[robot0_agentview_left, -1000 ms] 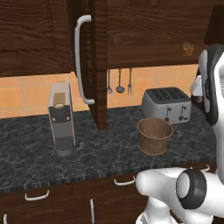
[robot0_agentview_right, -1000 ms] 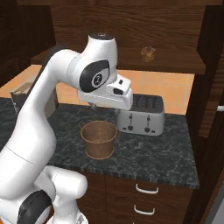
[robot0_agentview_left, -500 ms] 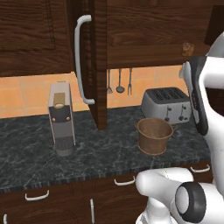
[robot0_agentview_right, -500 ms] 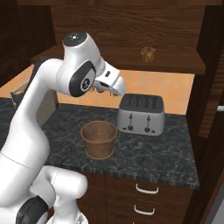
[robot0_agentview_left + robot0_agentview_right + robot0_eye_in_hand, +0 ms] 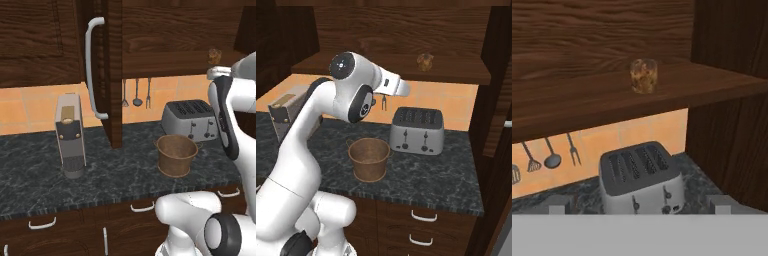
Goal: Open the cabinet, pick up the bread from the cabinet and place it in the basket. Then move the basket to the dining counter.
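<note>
Bread (image 5: 644, 75): small, rounded, mottled golden-brown w/ pale patches, blurry edges. It sits upright on the dark wooden shelf (image 5: 602, 97) inside the cabinet (image 5: 401, 30), near the shelf's front edge, towards the right end. Also seen in right base view (image 5: 425, 61) as a small brown lump, and in left base view (image 5: 215, 55) just above the arm's white link.

Cabinet door (image 5: 112, 70) stands swung out, edge-on in left base view, w/ its long curved silver handle (image 5: 91, 67) facing the camera.

Basket (image 5: 369, 159): round, brown, bucket-shaped, rimmed top, on the black speckled tabletop (image 5: 426, 180), just left of and in front of the silver toaster (image 5: 417, 130); the two are apart. Same basket in left base view (image 5: 176, 155).

Left base view adds a grey coffee machine (image 5: 69, 135) well left of the basket, beyond the door; right base view catches only its top corner (image 5: 286, 112). Hand view adds utensils (image 5: 552, 155) hanging on the orange tiled wall under the shelf, toaster (image 5: 641, 177) directly below the bread.

Hand: fingertips barely visible at hand view's bottom edge, far apart near the two sides, so spread, nothing between them.
</note>
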You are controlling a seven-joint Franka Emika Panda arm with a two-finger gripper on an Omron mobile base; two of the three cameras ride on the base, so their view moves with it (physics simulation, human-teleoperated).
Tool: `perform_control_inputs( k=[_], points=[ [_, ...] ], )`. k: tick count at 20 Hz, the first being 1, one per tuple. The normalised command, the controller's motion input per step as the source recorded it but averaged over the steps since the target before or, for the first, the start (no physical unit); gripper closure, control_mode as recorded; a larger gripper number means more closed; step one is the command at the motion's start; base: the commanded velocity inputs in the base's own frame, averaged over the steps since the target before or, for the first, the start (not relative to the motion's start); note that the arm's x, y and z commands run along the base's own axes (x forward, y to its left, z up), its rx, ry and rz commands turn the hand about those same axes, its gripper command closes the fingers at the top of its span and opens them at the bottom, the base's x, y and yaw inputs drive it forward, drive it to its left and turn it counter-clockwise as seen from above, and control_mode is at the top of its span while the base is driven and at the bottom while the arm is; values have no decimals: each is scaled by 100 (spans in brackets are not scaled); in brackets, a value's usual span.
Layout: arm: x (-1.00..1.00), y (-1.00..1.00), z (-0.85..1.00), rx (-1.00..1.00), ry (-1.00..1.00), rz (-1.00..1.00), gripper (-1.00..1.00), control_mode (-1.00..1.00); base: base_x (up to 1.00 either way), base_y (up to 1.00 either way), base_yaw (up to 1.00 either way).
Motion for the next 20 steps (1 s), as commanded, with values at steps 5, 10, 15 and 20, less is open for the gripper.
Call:
perform_control_inputs(
  k=[5,10,15,20],
  points=[
    [34,-43,71,7,4,-19,-100,-100,0,0,0],
    [44,-7,25,-4,13,-4,-100,-100,0,0,0],
    [26,-11,2,4,4,1,-100,-100,0,0,0],
    [47,-1,0,1,0,6,-100,-100,0,0,0]
  ],
)
